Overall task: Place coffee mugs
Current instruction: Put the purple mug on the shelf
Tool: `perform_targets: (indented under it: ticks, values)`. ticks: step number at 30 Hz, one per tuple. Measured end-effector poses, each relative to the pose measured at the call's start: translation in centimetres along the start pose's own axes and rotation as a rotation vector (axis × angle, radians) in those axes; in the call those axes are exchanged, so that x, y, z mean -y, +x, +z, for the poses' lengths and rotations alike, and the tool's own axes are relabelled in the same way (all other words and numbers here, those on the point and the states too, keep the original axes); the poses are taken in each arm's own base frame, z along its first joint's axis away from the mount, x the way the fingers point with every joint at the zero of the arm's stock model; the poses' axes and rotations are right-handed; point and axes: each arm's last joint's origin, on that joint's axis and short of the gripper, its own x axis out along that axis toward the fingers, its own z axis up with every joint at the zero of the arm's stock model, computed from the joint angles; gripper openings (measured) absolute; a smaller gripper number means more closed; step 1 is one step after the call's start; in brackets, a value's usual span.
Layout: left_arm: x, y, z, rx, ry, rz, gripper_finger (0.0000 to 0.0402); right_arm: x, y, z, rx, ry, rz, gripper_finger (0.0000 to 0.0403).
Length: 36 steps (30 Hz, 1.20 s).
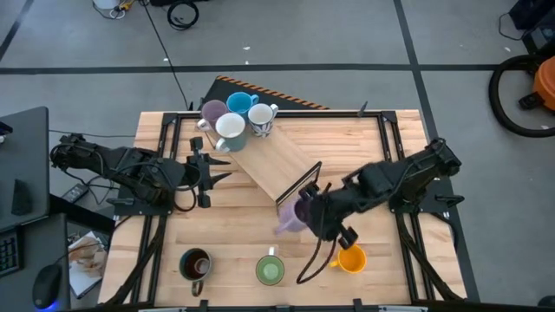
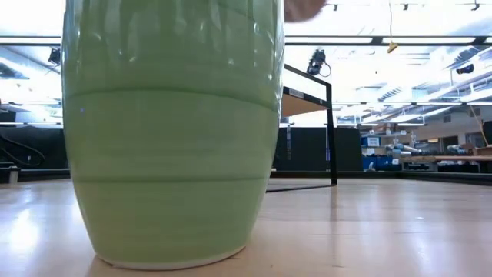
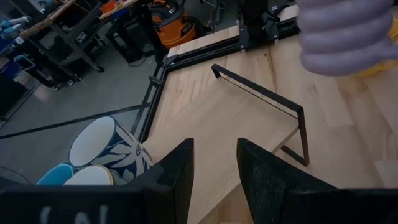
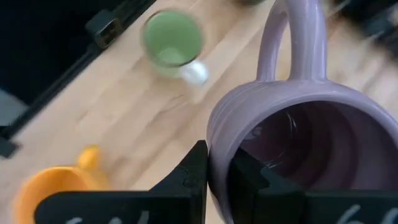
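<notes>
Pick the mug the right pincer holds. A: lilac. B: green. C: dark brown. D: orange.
A: the right pincer is clamped on the rim of the lilac mug, while the green mug and the orange mug stand on the table below it.

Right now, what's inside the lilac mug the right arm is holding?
Nothing shows inside the lilac mug: the right wrist view looks into bare ribbed wall. The right pincer grips its rim, one finger inside, covering that part of the wall. The bottom is too dim to tell.
</notes>
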Motion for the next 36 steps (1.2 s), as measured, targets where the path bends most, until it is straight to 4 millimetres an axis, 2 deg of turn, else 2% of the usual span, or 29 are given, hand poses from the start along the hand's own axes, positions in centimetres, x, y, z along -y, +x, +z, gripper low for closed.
perform_targets:
  ticks: [7,13,19,27,32,36]
  values:
    - [0.0,0.0,0.0,0.003,-0.001,0.0,0.0128,4.3,-2.7,-0.3,0.059,-0.093,-0.126,0.0044]
    - [-0.3,0.1,0.1,0.009,-0.037,0.014,0.0128,7.6,-2.9,-1.1,0.105,-0.156,-0.159,0.0044]
    - [-1.0,0.4,-0.1,-0.013,-0.128,0.049,0.0128,10.9,-0.8,-2.1,0.08,-0.195,-0.17,0.0044]
    - [-2.8,-1.2,0.7,-0.082,-0.176,0.069,0.0128,14.9,1.3,-3.8,0.028,-0.181,-0.201,0.0044]
    - [-3.3,-1.9,1.3,-0.062,-0.188,0.07,0.0128,16.8,3.6,-4.8,0.008,-0.163,-0.166,0.0044]
    - [-3.4,-2.0,1.4,-0.063,-0.188,0.07,0.0128,17.4,5.1,-5.1,-0.015,-0.173,-0.149,0.0044]
